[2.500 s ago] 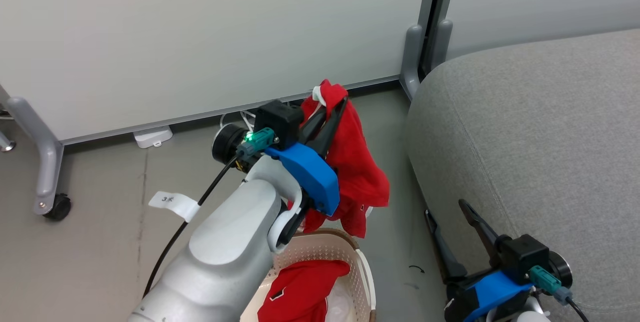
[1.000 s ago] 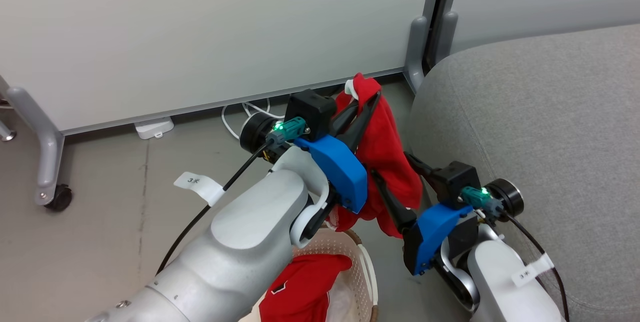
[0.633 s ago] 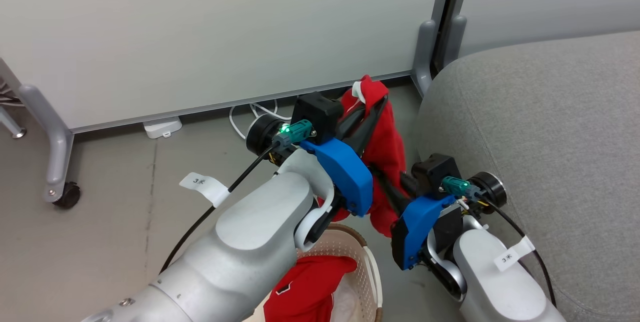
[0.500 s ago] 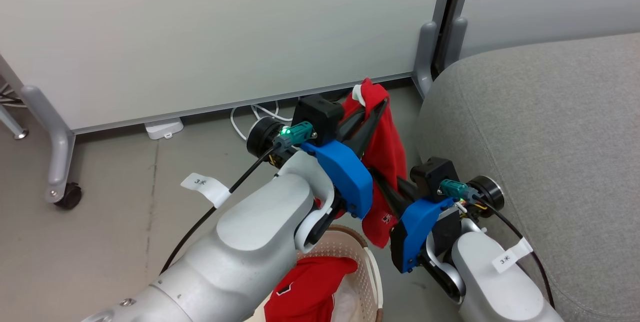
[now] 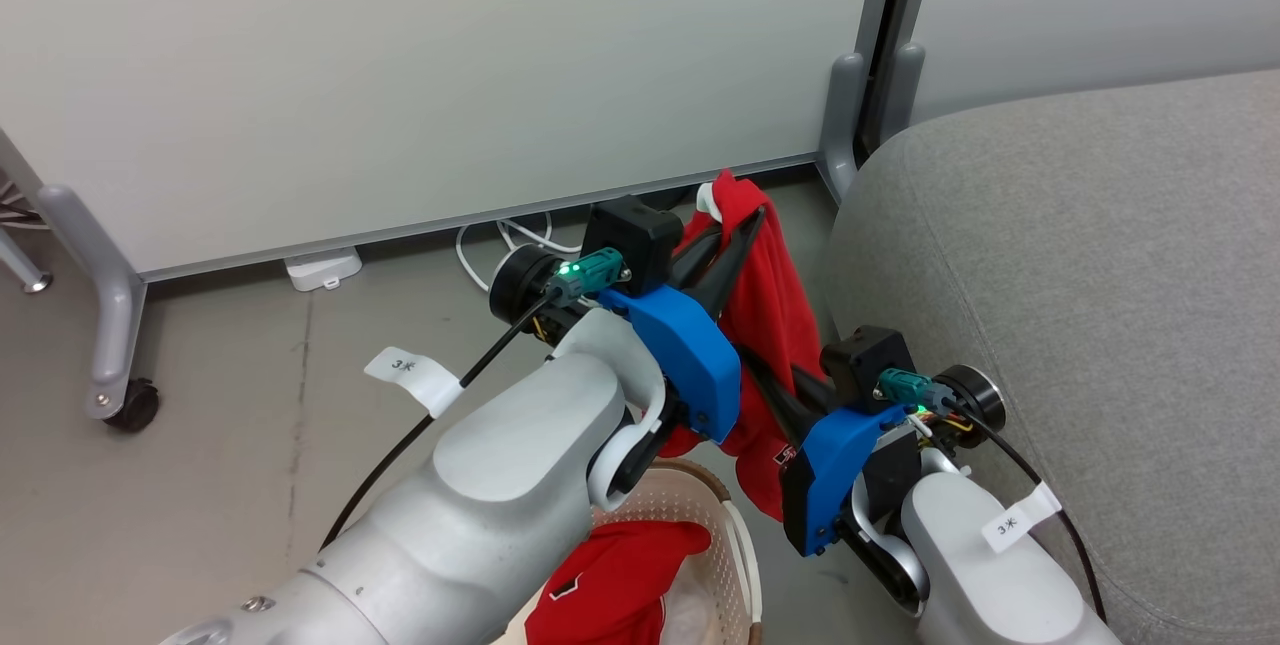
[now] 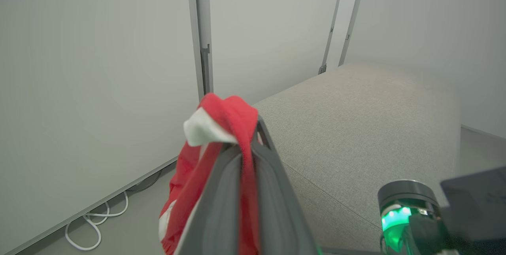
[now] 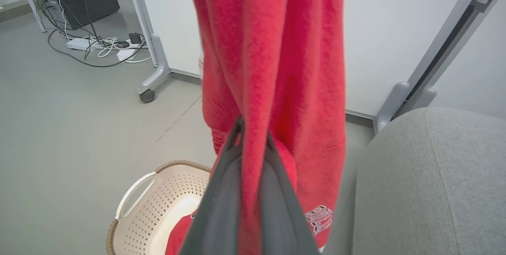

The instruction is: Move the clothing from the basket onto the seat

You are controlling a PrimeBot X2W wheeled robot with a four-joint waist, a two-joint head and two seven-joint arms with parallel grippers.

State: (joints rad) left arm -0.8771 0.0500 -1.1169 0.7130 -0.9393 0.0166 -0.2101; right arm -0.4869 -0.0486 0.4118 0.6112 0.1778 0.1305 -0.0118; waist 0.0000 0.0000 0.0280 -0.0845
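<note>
Red garment (image 5: 780,295) hung clamped in the closed left gripper (image 5: 755,217) and closed right gripper (image 7: 253,129), beside the seat (image 5: 1050,255) edge; second garment (image 5: 620,575) lay in the basket (image 7: 158,191) below.

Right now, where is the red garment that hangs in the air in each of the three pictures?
Head view: red garment at the centre, just left of the grey seat.
Left wrist view: red garment low and left of centre, with the grey seat to its right.
Right wrist view: red garment hanging down the middle from the top edge, with the grey seat at lower right.
Shared landmark: the grey seat.
</note>
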